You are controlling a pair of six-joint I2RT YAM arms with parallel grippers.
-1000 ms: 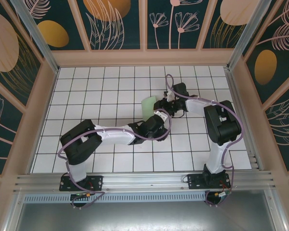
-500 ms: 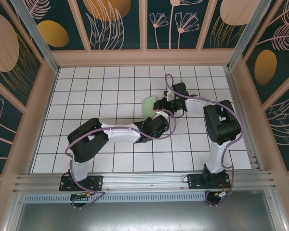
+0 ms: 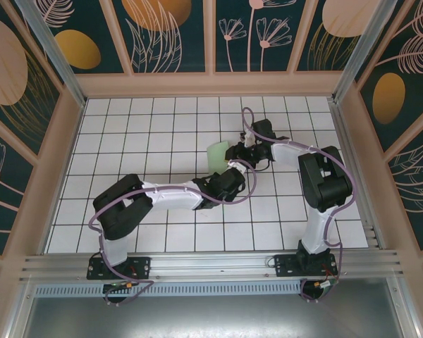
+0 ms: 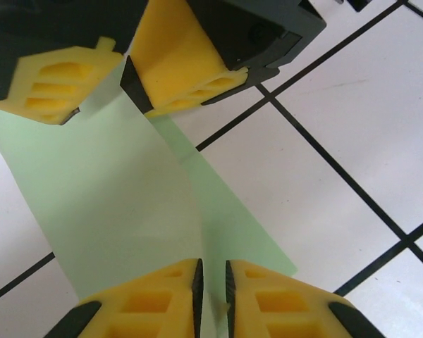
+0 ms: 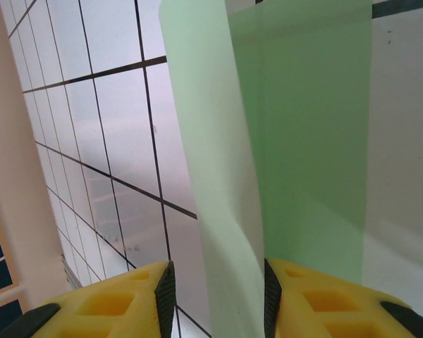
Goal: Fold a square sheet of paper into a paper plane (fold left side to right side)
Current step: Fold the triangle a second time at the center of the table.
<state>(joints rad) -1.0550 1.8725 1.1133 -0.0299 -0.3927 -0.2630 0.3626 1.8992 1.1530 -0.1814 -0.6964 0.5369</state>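
The square sheet of paper (image 3: 216,153) is a pale mint-green folded shape on the tiled floor near the middle. In the left wrist view the paper (image 4: 127,204) lies in two layers with a crease running down to my left gripper (image 4: 211,296), whose yellow fingers are nearly closed on its edge. My right gripper (image 4: 123,84) holds over the paper's far end. In the right wrist view a raised flap of the paper (image 5: 218,176) stands between the wide-apart fingers of the right gripper (image 5: 218,303). From above, the left gripper (image 3: 233,169) and the right gripper (image 3: 233,151) meet at the paper's right edge.
The white tiled floor (image 3: 148,134) is walled by a wooden frame (image 3: 63,141) on the left, back and right. A metal rail (image 3: 211,264) carries both arm bases at the near edge. The left arm (image 3: 169,196) lies low across the middle tiles.
The left arm's elbow shifted right, then back a little, while its gripper stayed at the paper's edge. The right arm and the paper have hardly moved.
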